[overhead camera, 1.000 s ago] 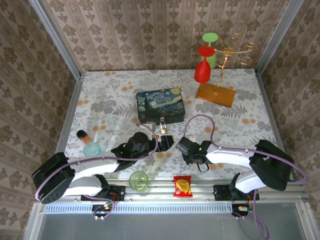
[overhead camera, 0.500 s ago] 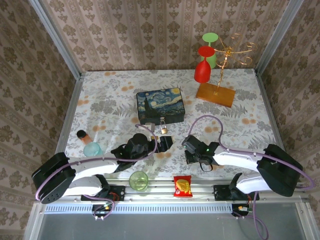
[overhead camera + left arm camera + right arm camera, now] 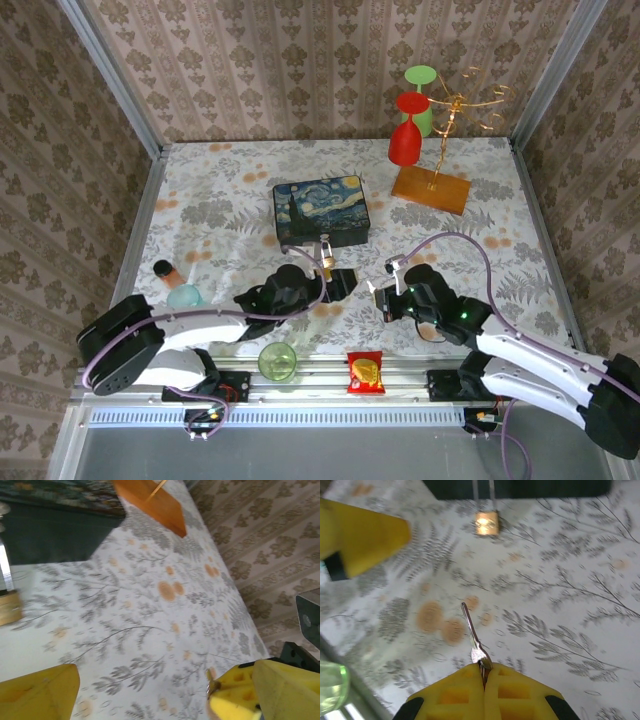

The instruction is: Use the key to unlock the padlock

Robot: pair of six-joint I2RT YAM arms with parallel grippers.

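Note:
A small brass padlock (image 3: 327, 259) hangs by its silvery shackle at the front of the starry-night box (image 3: 322, 210). In the right wrist view the padlock (image 3: 486, 523) lies straight ahead of the silver key (image 3: 472, 632), some way off. My right gripper (image 3: 484, 671) is shut on the key's head, and its blade points at the lock. My left gripper (image 3: 337, 283) stands open just near of the padlock with nothing between its fingers. In its wrist view the padlock (image 3: 9, 608) is at the left edge, and the right gripper's yellow fingers (image 3: 239, 677) with the key are at lower right.
A green cup (image 3: 277, 361) and a red-yellow snack packet (image 3: 365, 372) sit by the near rail. A teal bottle (image 3: 185, 296) stands at the left. At the back right a wooden-based rack (image 3: 431, 188) holds a red glass (image 3: 404, 141) and a green one.
My right gripper has closed on the key and lifted it off the cloth, turning as it rose. My left gripper has edged toward the padlock and narrowed slightly.

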